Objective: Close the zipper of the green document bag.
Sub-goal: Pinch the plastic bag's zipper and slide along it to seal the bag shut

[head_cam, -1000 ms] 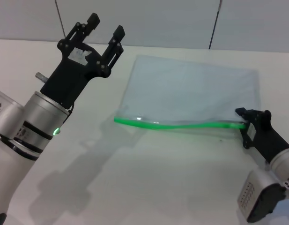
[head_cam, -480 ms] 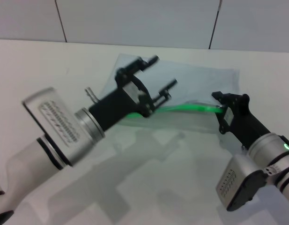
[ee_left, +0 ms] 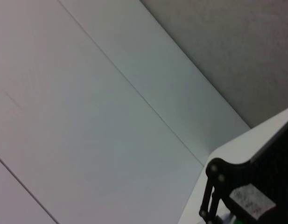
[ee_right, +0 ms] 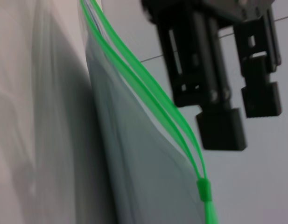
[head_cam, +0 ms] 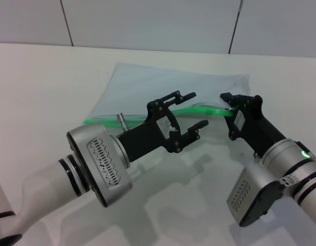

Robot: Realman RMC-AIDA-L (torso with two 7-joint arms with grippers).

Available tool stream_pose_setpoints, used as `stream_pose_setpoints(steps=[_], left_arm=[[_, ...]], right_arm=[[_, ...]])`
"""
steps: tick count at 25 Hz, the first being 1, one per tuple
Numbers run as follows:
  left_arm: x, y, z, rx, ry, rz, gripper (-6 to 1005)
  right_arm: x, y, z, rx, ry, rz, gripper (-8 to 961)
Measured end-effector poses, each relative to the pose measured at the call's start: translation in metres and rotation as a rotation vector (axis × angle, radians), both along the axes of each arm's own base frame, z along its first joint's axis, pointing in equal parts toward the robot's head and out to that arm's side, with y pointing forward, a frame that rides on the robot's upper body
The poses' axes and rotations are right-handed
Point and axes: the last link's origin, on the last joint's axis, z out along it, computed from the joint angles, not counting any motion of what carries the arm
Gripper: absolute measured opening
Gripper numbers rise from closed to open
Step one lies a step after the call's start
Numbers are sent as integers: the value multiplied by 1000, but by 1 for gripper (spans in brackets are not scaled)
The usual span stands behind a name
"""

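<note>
The left gripper [head_cam: 190, 110] has swung down in front of the zipper [head_cam: 209, 109], jaws spread wide, the strip between them untouched. Just beside it, the right gripper [head_cam: 230, 104] pinches the zipper end. Behind both lies the green document bag [head_cam: 147, 82].

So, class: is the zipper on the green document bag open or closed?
Open. In the right wrist view the zipper runs as two separate green strips, joining only at the slider tab; the green document bag is still unzipped.
</note>
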Motion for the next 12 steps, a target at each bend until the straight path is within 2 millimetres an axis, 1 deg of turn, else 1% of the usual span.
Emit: stream_pose_setpoints(steps=[7, 12], left_arm=[[-2, 1, -1, 39, 56, -24, 554], [-3, 3, -1, 69, 84, -39, 552]], right_arm=[[-6, -3, 0, 10, 13, 34, 52], [-7, -8, -3, -5, 8, 49, 51]])
